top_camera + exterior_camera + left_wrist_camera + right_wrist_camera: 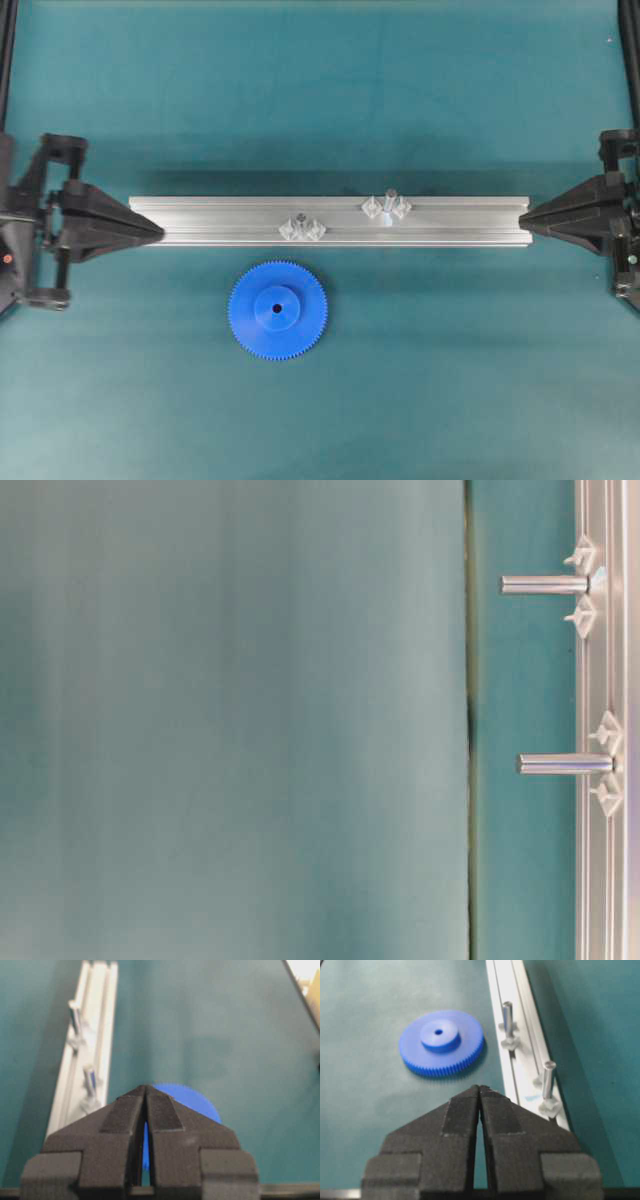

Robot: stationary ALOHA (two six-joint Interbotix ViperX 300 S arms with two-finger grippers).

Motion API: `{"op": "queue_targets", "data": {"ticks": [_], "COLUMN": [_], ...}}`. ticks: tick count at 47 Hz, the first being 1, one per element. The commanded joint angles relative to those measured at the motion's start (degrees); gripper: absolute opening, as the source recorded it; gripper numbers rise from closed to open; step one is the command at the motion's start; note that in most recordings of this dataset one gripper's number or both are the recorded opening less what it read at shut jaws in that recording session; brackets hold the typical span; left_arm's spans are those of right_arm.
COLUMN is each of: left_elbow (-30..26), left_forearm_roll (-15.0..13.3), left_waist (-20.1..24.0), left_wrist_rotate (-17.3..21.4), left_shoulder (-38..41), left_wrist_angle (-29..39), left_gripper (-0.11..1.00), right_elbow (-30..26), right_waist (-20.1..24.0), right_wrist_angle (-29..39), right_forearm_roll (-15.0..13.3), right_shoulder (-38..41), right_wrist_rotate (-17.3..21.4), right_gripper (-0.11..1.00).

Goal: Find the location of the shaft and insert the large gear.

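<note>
A: Overhead first. Long aluminium rail (330,221) lying crosswise on the teal mat (450,380). Two pins standing on it, each flanked by clear blocks.

B: Shaft (389,198) right of centre, toward the far edge of the rail. Equally long pin left of it, nearer the front edge.

A: And the gear (277,309)?

B: Flat on the mat, just in front of the rail, below the left pin. Hub up, centre hole showing. Well apart from the shaft.

A: Left gripper (155,231) clenched, nothing between the pads, tip right at the rail's left end.

B: Right gripper (527,220) pressed shut too, empty, at the rail's right end. No contact with the rail on either side.

A: From the right wrist: gear (441,1042) left of the rail, shaft (548,1079) the nearer pin.
</note>
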Motion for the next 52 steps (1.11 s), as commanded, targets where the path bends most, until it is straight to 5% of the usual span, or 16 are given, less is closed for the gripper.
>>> {"op": "queue_targets", "data": {"ticks": [1, 52], "left_elbow": [-3.2, -14.1], "left_forearm_roll": [0.1, 0.2], "left_waist": [-1.0, -3.3], "left_wrist_rotate": [0.1, -0.6], "left_shoulder": [3.3, 22.9], "left_wrist_angle": [1.1, 2.3], "left_gripper": [0.0, 0.0], "right_elbow": [-1.6, -1.6], "right_waist": [-0.1, -0.8], "right_wrist_angle": [0.2, 4.2], "right_forearm_roll": [0.1, 0.0], "right_shoulder": [0.3, 0.3], "right_wrist_rotate": [0.5, 3.0], "right_gripper": [0.06, 0.06]}}
